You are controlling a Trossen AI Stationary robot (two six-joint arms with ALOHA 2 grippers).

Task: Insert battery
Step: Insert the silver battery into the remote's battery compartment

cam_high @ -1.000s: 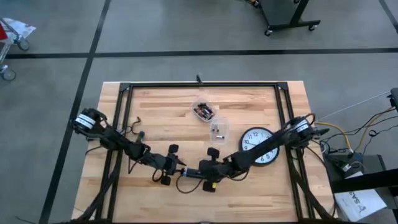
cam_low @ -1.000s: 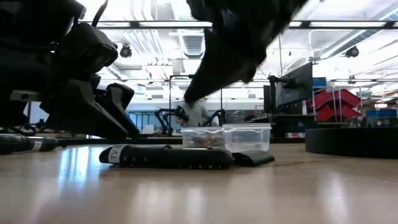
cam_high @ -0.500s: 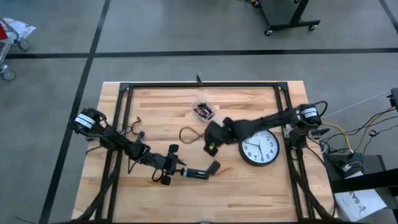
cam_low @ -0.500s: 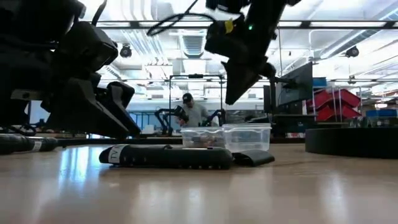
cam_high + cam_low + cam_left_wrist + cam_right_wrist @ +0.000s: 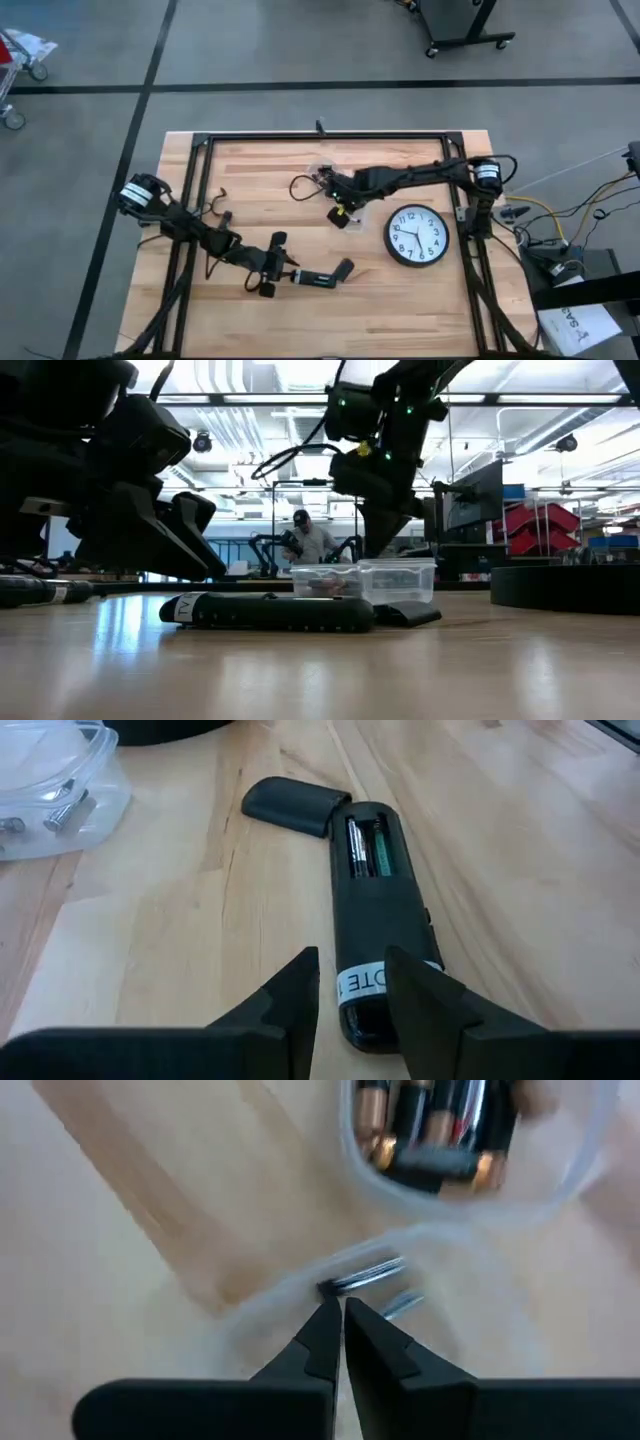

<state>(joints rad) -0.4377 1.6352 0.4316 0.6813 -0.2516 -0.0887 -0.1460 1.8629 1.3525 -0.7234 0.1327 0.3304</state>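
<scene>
Wooden worktop (image 5: 400, 290) carries the black remote (image 5: 372, 910) near its front middle, battery bay open with cells inside, its loose cover (image 5: 290, 802) touching the far end. Left claw (image 5: 350, 990) straddles the remote's labelled end, fingers apart, gripping nothing. Right claw (image 5: 338, 1325), nearly closed and empty, hangs over clear containers (image 5: 365, 580) of batteries (image 5: 435, 1125). Beside them lies a wall clock (image 5: 416, 236).

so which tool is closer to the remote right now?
Left. The left tool sits right at the remote, fingers straddling its end. The right tool is away over the battery container.
</scene>
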